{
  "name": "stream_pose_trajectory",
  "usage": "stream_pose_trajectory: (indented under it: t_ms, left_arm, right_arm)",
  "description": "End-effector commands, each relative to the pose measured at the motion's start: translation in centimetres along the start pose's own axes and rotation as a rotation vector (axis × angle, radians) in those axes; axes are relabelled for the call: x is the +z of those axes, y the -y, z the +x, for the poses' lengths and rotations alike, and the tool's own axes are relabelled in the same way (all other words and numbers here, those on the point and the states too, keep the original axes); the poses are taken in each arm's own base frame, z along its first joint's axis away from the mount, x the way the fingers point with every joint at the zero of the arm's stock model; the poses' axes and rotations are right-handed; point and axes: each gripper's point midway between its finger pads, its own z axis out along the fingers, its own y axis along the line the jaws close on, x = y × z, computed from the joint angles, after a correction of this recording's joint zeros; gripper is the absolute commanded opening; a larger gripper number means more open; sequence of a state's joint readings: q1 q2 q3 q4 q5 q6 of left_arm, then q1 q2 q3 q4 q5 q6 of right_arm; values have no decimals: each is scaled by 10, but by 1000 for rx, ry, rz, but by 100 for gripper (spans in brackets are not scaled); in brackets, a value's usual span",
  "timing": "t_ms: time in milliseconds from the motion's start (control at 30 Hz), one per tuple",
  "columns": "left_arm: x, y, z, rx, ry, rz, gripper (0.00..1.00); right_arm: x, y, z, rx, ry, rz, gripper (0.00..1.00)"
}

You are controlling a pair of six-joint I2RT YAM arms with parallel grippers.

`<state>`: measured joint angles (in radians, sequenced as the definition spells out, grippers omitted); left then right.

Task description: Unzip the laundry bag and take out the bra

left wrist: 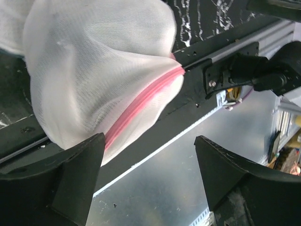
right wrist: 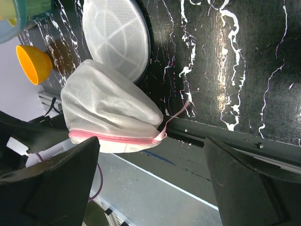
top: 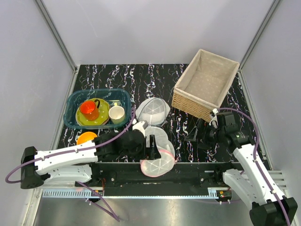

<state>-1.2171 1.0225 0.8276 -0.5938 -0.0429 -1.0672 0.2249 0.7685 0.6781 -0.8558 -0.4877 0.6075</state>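
Observation:
The laundry bag [top: 157, 164] is a white mesh dome with a pink rim. It lies at the table's near edge and partly overhangs it. Its pink zipper is closed in the right wrist view [right wrist: 113, 138], with a pink pull tab at its right end [right wrist: 162, 134]. My left gripper [top: 151, 149] is open right over the bag. In the left wrist view [left wrist: 148, 146] its left fingertip [left wrist: 91, 150] is against the bag [left wrist: 94, 70] by the zipper. My right gripper [top: 195, 134] is open and empty, to the right of the bag [right wrist: 150, 150]. The bra is hidden.
A white mesh dome [top: 153, 110] with a dark rim lies behind the bag and also shows in the right wrist view [right wrist: 117, 35]. A wicker basket [top: 207, 84] stands at the back right. A teal tub [top: 73, 117] of cups and a plate is at the left, with an orange cup [top: 86, 138] in front of it.

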Motion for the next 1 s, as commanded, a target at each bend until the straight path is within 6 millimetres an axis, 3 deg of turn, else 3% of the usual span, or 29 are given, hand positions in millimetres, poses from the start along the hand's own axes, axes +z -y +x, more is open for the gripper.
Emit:
stream_pose_trajectory:
  t_ms: [0, 167, 367, 500, 767, 833, 967]
  left_arm:
    - [1, -24, -8, -124, 122, -87, 84]
    - [15, -52, -21, -83, 221, -203, 84]
    - [32, -52, -43, -16, 243, -241, 84]
    - [37, -59, -65, -49, 274, -211, 82]
    - [38, -48, -86, -31, 283, -93, 79]
    - [45, -48, -86, -22, 262, -98, 79]
    - [55, -44, -86, -6, 226, -98, 79]
  right_arm:
    - [1, -7, -5, -28, 14, -33, 100]
    - [1, -23, 3, -68, -16, -152, 100]
    - [4, -39, 8, -121, 15, -262, 93]
    - [8, -59, 0, -128, 54, -335, 90]
    - [43, -68, 21, -176, -31, -290, 89]
    - [50, -75, 30, -198, -49, -293, 79]
    - [65, -77, 42, -216, -65, -285, 73]
